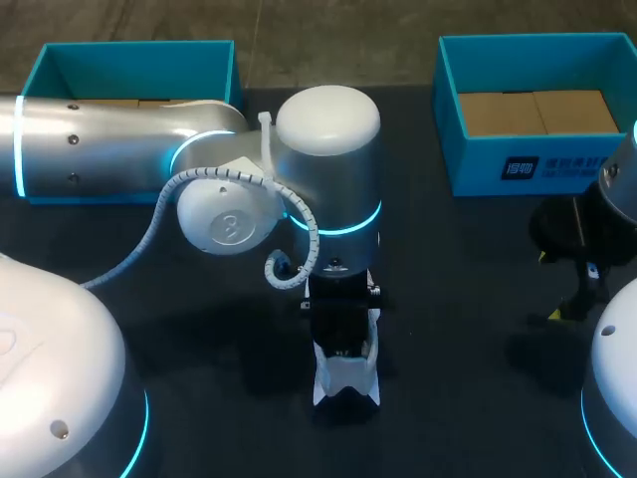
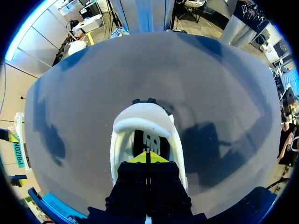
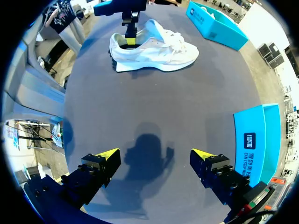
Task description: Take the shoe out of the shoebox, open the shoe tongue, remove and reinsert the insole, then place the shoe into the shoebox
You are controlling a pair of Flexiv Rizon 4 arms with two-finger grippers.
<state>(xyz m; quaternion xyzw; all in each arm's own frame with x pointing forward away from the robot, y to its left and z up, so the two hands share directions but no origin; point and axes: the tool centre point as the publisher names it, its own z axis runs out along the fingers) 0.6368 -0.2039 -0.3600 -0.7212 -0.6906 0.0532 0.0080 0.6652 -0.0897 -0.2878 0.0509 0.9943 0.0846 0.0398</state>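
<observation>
The white shoe (image 1: 346,376) stands upright by the middle of the bench's (image 1: 458,339) near edge, the left end effector (image 2: 146,157) closed tip to tip inside its heel opening, the right end effector (image 3: 156,156) spread wide and empty toward the right edge.

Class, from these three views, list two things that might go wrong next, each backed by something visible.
1. The left end effector sits inside the heel opening of the shoe, tips together. Nothing pins the shoe down, so pulling up may drag or tip it.
2. The right end effector hangs open, well away from the shoe, so it likely cannot steady it in time.
</observation>
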